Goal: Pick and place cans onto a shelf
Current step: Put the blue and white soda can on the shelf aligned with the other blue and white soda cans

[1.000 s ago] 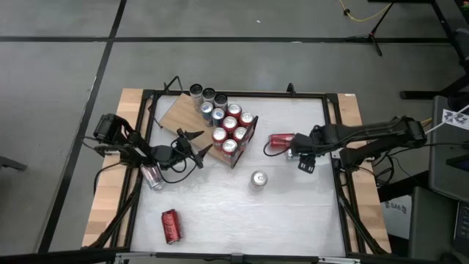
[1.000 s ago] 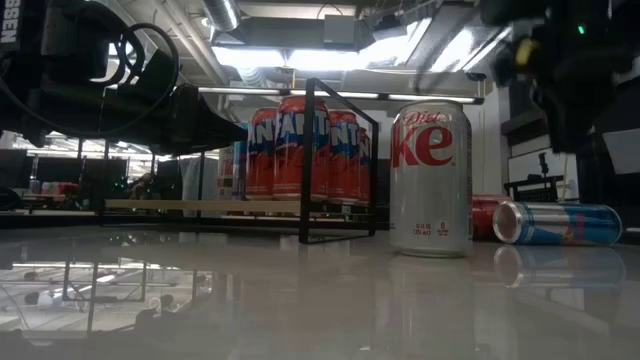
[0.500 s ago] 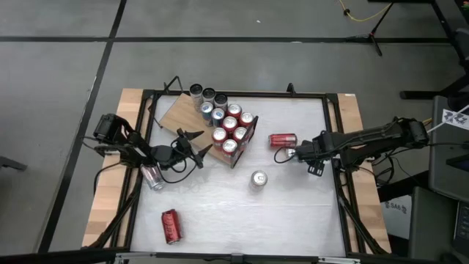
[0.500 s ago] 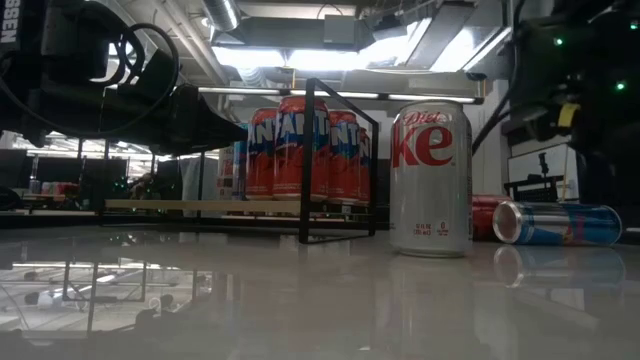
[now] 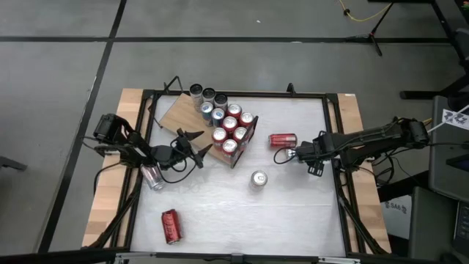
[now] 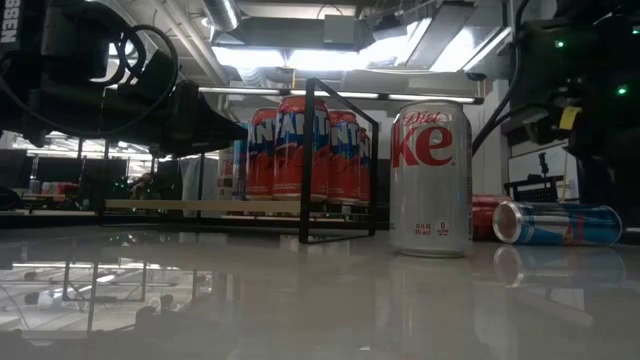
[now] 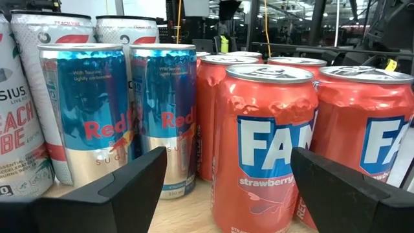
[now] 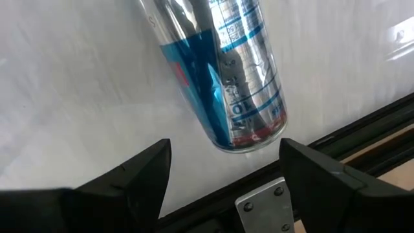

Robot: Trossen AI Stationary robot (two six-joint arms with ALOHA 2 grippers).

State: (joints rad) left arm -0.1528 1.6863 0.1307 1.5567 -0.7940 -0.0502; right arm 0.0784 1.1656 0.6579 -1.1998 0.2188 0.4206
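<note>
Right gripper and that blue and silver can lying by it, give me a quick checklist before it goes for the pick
1. right gripper open: ok.
2. blue and silver can lies between and ahead of the fingers, on its side: ok.
3. Nothing held yet: ok.
4. Fingers lined up across the can's width: cannot tell.
5. red can lying nearby, apart from the gripper: ok.
6. shelf has bare board left: ok.
7. left gripper open, waiting at the shelf's cans: ok.

My left gripper (image 5: 199, 150) hovers at the table's left, fingers spread and empty. My right gripper (image 5: 287, 153) reaches in low from the right, fingers spread too.
</note>
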